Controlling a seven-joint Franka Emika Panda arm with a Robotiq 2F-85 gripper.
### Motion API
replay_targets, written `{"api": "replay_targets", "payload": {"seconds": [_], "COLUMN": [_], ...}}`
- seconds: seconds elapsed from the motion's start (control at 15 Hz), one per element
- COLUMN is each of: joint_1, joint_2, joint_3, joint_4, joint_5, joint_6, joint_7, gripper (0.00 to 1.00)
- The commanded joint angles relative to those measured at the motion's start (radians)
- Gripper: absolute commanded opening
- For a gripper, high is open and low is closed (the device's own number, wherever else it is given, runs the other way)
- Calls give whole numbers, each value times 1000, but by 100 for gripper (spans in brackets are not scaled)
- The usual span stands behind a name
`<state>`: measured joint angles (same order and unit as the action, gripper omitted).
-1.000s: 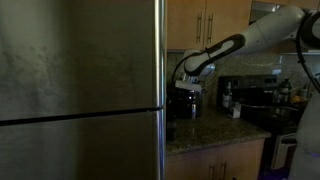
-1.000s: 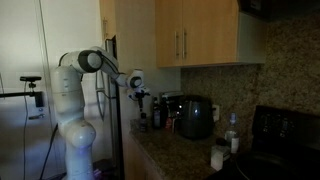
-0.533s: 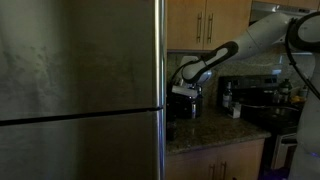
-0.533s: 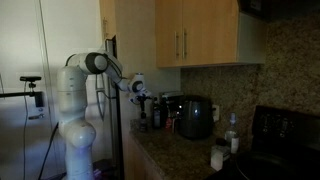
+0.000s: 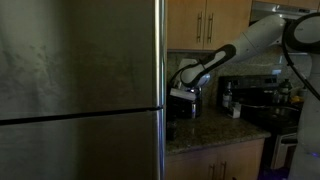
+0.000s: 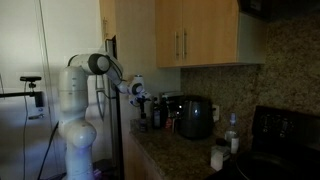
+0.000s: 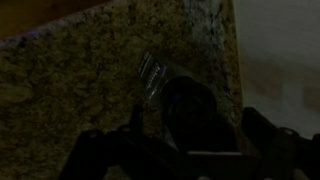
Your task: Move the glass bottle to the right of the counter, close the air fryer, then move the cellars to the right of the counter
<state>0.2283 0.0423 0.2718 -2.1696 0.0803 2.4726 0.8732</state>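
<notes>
In the dim wrist view, my gripper (image 7: 178, 138) is open. Its dark fingers (image 7: 262, 135) stand on either side of the round top of the glass bottle (image 7: 188, 105), seen from above and not clamped. In an exterior view the gripper (image 6: 139, 90) hangs just above the dark bottles (image 6: 157, 112) at the counter's (image 6: 185, 152) left end. The black air fryer (image 6: 195, 117) stands to their right; I cannot tell how its drawer stands. Small pale cellars (image 6: 217, 156) sit near the counter's front edge. From the other side the gripper (image 5: 183, 90) shows beside the fridge.
A tall steel fridge (image 5: 80, 90) fills the space left of the gripper. Wooden wall cabinets (image 6: 195, 35) hang overhead. A white bottle (image 6: 233, 130) stands behind the cellars, and a black stove (image 6: 285, 130) lies at the right.
The gripper has come down and slightly toward the counter's left end, closer to the bottles. Its jaws stayed open.
</notes>
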Motion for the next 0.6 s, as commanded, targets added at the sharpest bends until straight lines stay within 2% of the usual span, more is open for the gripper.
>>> {"api": "replay_targets", "payload": {"seconds": [0.0, 0.33, 0.53], "joint_1": [20, 27, 26], "joint_2": [21, 30, 27], "joint_3": [-13, -18, -18], "joint_4": [-16, -21, -16], "joint_5": [-23, -33, -21], "joint_6": [74, 102, 64], "joint_7": [23, 38, 35], "gripper": [100, 100, 100]}}
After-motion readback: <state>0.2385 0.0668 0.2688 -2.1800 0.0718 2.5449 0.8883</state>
